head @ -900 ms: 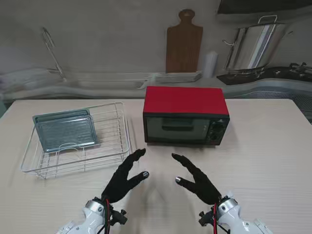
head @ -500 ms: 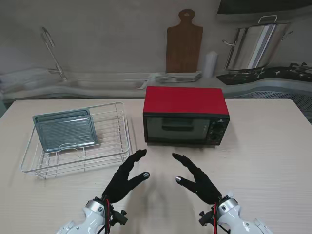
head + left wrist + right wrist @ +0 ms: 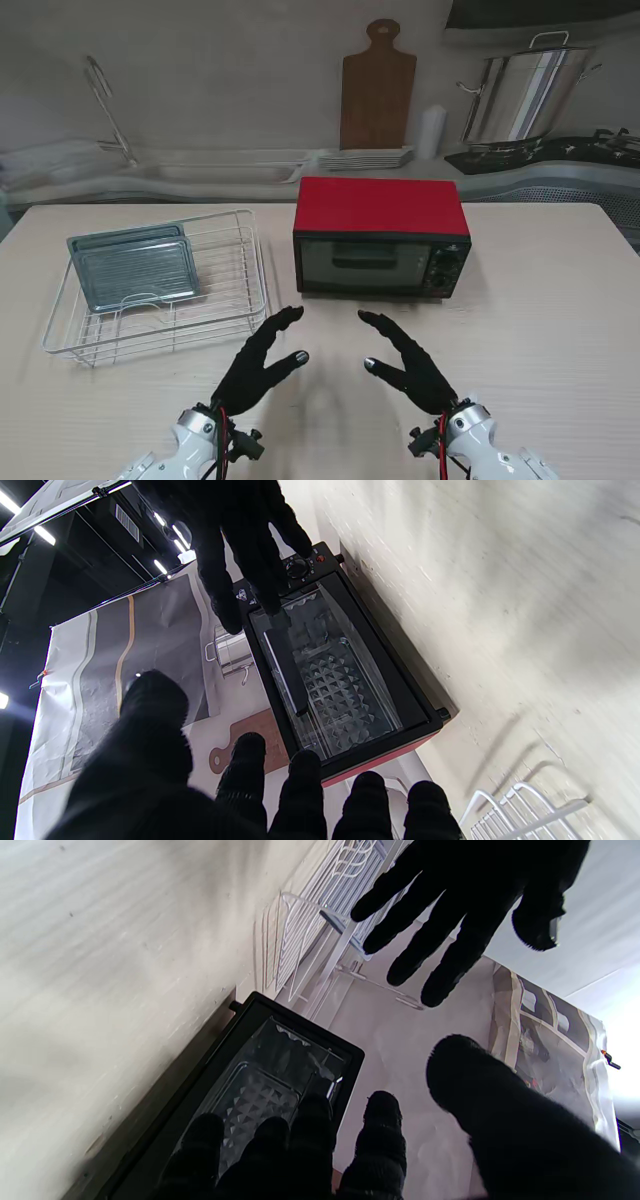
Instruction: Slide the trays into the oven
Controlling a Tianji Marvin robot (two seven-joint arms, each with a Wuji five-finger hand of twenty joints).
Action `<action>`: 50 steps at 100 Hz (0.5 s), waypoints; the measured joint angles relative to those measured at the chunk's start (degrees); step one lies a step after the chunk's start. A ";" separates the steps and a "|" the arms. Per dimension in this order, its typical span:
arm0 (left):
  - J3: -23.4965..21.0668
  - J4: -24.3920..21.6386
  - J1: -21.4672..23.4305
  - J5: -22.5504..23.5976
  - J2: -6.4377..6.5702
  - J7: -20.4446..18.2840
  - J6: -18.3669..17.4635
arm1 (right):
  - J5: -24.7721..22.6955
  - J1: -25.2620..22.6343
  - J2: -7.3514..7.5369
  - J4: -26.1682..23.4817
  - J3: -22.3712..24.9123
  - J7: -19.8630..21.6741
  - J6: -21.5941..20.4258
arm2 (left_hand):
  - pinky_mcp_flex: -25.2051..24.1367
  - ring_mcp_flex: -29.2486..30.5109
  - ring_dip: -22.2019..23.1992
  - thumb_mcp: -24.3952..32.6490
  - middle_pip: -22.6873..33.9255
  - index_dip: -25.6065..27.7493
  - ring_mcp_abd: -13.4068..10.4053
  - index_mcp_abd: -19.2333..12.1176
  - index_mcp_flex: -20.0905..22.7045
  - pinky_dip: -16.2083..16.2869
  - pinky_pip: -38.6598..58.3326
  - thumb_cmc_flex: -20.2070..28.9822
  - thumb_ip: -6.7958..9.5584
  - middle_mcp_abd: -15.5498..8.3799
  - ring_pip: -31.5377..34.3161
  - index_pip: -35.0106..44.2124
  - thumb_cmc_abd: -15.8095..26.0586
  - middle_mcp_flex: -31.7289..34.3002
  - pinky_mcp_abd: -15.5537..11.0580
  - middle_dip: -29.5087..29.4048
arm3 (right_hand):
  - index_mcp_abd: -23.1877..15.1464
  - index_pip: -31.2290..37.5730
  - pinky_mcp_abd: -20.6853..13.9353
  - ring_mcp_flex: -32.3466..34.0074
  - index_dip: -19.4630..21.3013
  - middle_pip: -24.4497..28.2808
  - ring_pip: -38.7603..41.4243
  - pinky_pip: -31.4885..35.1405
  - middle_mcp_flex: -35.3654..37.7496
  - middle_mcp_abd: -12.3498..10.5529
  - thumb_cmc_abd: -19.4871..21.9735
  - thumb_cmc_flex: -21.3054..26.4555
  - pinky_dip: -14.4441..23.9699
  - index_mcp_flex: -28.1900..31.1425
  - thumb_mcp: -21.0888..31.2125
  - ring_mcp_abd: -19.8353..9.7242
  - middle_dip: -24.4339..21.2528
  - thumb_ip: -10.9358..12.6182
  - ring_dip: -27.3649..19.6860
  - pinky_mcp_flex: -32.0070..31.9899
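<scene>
Both hands, left hand (image 3: 255,365) and right hand (image 3: 410,362), are spread wide and hold nothing. The oven (image 3: 380,238) door just ahead looks closed, so open it first.

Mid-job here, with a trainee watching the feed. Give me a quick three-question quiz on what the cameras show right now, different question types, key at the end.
1. True or false: the oven door is shut.
2. Where are the trays? A) inside the oven B) in the wire rack C) flat on the bare table
3. Fill in: the left hand and right hand both hover with fingers apart, holding ____.

Key: 1 true; 2 B; 3 nothing.
</scene>
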 measured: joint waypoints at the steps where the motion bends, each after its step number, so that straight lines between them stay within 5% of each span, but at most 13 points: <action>1: 0.00 -0.04 0.02 0.03 0.00 0.02 0.05 | -0.20 0.00 -0.02 0.00 -0.02 -0.30 0.00 | 0.00 0.00 0.00 0.00 0.08 0.00 0.00 0.00 0.00 0.00 0.00 0.00 0.00 0.00 0.00 0.05 0.00 0.00 0.00 0.04 | 0.13 0.61 0.13 0.00 0.00 0.61 0.58 1.17 0.25 0.00 -0.37 0.00 -0.22 0.00 0.62 0.20 0.29 0.00 0.20 0.01; 10: -0.15 -0.53 0.30 0.34 -0.03 0.17 0.74 | -4.45 0.14 -0.30 -0.02 -0.09 -3.23 0.10 | 0.00 0.00 1.61 0.00 0.24 0.69 0.00 0.02 0.01 0.23 0.00 0.00 0.00 0.06 0.00 0.57 0.00 0.01 0.00 0.78 | 1.37 6.09 1.60 0.31 -0.03 8.46 4.41 11.47 0.24 0.11 -1.93 0.01 -2.24 0.00 2.83 1.34 5.36 -0.02 2.52 0.01; 22: -0.46 -1.28 0.87 1.20 -0.06 0.58 1.78 | -7.82 0.88 -0.40 -0.48 -0.04 -3.44 1.05 | -0.29 0.00 4.20 0.00 0.45 1.26 0.02 0.63 0.02 4.65 0.36 0.46 0.00 0.18 0.09 1.00 0.00 0.07 0.00 1.32 | 2.78 10.23 2.41 1.93 -0.15 22.34 7.42 24.27 -3.29 1.22 -2.85 0.02 -4.41 0.59 4.11 2.54 11.21 -0.68 4.32 -0.67; 50: -0.87 -1.64 1.62 3.94 -0.11 2.04 1.91 | -17.93 5.14 -0.35 -1.77 -0.63 -6.59 5.84 | -0.79 0.00 6.25 0.01 0.91 1.35 0.83 1.12 0.26 8.58 1.53 0.62 0.00 0.98 1.91 1.02 0.01 1.42 0.17 1.63 | 8.37 14.82 5.56 5.95 0.08 30.92 13.98 34.48 -3.25 4.68 -4.52 0.68 -4.39 4.25 6.02 6.31 14.44 -1.06 7.64 0.64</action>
